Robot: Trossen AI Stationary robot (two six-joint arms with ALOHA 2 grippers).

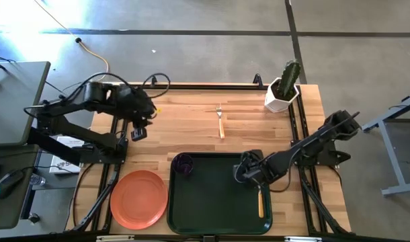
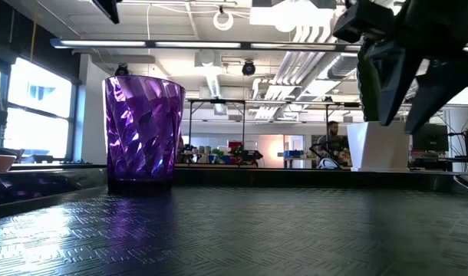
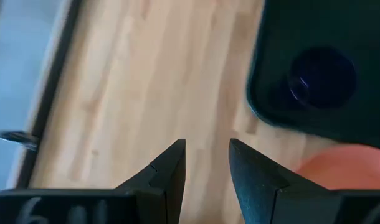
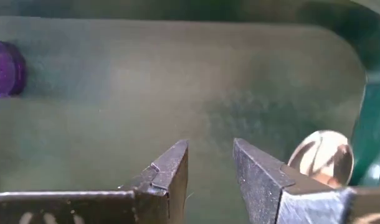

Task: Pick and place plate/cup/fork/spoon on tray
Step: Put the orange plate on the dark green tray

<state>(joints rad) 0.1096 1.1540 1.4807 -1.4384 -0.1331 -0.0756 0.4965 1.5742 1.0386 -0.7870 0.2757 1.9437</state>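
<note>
The dark green tray (image 1: 218, 202) lies at the table's near middle. The purple cup (image 1: 183, 163) stands upright in its far left corner and also shows in the low view (image 2: 142, 130). The spoon (image 1: 261, 202) lies flat in the tray near its right edge, and its silver bowl shows in the right wrist view (image 4: 321, 158). The orange plate (image 1: 139, 198) lies on the table left of the tray. The fork (image 1: 220, 122) lies on the wood beyond the tray. My right gripper (image 4: 210, 144) is open and empty above the tray, beside the spoon's bowl. My left gripper (image 3: 207, 144) is open and empty over the table's far left.
A white angular pot with a cactus (image 1: 283, 91) stands at the table's far right corner. Black frame rails run along the table's left and right edges. Bare wood lies between the fork and my left gripper.
</note>
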